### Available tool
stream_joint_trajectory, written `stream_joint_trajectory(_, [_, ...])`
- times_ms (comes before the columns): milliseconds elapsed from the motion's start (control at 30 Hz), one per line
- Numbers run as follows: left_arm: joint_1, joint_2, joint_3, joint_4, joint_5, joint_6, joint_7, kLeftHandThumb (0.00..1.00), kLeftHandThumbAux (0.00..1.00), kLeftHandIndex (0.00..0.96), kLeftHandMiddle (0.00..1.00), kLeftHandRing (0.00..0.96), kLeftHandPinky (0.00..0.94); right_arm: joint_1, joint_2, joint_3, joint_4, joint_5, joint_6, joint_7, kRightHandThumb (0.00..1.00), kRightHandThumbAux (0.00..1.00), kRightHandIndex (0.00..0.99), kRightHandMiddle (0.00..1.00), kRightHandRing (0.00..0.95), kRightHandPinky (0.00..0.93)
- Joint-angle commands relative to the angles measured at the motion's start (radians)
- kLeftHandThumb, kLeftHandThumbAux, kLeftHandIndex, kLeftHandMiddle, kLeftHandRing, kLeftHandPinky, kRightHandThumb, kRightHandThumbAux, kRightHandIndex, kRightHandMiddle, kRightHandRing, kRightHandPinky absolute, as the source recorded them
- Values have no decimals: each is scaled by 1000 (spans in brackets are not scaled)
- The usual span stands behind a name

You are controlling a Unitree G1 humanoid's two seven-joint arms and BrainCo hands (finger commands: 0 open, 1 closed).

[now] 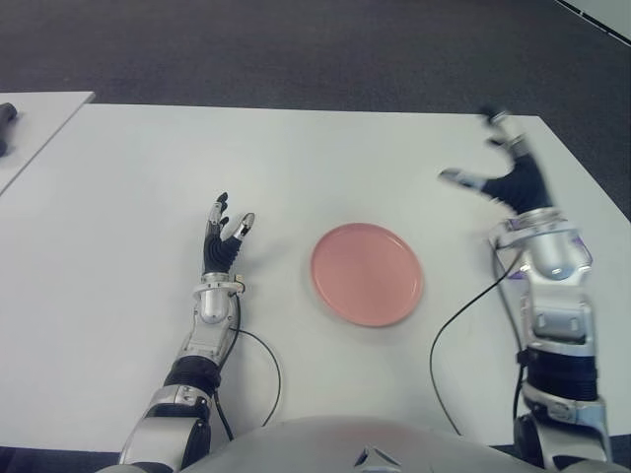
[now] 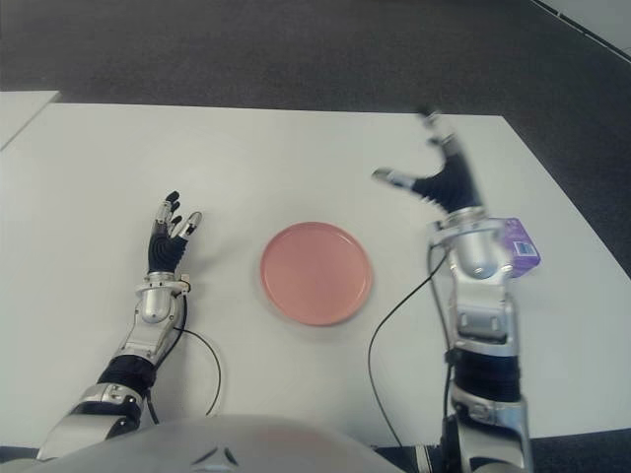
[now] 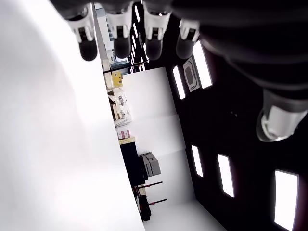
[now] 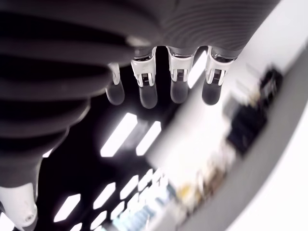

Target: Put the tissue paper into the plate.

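Both hands empty, fingers spread: left hand [image 1: 225, 236], right hand [image 2: 444, 182]; tissue pack [image 2: 520, 243] half-hidden behind right wrist.

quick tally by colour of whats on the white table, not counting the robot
pink: 1, the plate
purple: 1, the tissue pack, partly hidden behind the right forearm
total: 2
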Motion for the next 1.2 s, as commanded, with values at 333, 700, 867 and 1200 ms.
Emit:
stream_joint_trajectory(333, [0, 7, 6, 37, -7, -17, -4, 0, 449, 0, 0, 0, 0, 22, -20, -50, -135, -178, 190, -43, 274, 472, 0, 0, 0, 0])
stream_joint_trajectory(700, [-12, 27, 11, 73, -24, -42, -34, 0, 448, 0, 0, 0, 0, 84, -146, -175, -64, -157, 245, 61, 357, 332, 0, 0, 0, 0])
stream_joint_trajectory(867, [-26, 38, 11, 112, -32, -64, -45, 0, 450, 0, 0, 0, 0, 56, -185, -105, -16, -201, 290, 93, 371, 292, 0, 0, 0, 0])
stream_joint_trajectory(1200, [-48, 50, 16, 166, -43, -97, -55, 0, 435, 0, 0, 0, 0, 97, -286, -51, 50, -233, 260, 166, 376, 199, 0, 0, 0, 0])
